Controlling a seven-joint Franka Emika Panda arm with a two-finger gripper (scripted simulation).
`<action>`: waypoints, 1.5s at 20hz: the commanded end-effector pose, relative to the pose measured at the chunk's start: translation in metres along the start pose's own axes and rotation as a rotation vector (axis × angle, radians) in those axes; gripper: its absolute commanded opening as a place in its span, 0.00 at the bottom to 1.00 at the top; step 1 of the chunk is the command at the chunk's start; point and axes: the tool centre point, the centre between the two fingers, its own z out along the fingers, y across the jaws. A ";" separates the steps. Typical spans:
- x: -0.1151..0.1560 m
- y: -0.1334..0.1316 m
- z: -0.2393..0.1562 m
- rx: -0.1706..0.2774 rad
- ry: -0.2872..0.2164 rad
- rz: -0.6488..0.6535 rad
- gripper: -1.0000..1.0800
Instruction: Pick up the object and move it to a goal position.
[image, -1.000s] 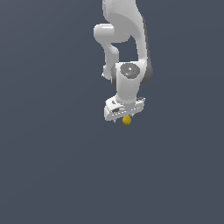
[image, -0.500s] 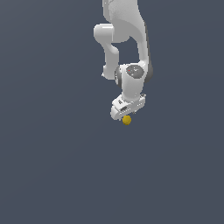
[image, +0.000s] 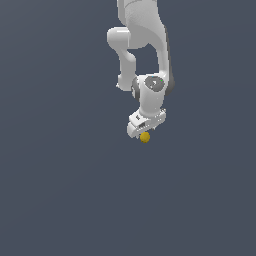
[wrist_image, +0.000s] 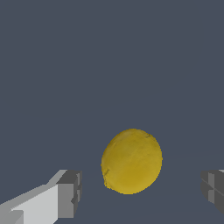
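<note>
The object (wrist_image: 132, 161) is a small yellow-orange thing, rounded like a lemon, with a slightly mottled skin and a small nub at one end. In the wrist view it sits between the two dark grey fingertips (wrist_image: 70, 193) of the claw (wrist_image: 142, 192), with open space on either side of it; neither pad touches it. So the claw is spread wide, holding nothing, with the fruit-like ball in the gap between its fingers.

From the exterior view the object (image: 145, 137) shows as a tiny yellow dot just beneath the white claw (image: 143, 131), right at its tip and much smaller than the claw itself. Whether it rests on the surface below or hangs just off it I cannot tell from here, since the dark slate-grey counter (image: 60, 200) is a flat, even field with no shadow or edge to judge by.

Above the claw rises the white arm (image: 142, 45), bending down from the top of the view through a rounded wrist joint with a small dark disc on its side. The claw points downward, tilted a little toward the exterior view's left
</note>
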 end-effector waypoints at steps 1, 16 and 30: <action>-0.001 0.000 0.008 0.000 -0.001 -0.001 0.96; -0.001 -0.001 0.044 0.000 0.000 -0.005 0.00; 0.004 0.000 0.036 -0.001 0.000 -0.004 0.00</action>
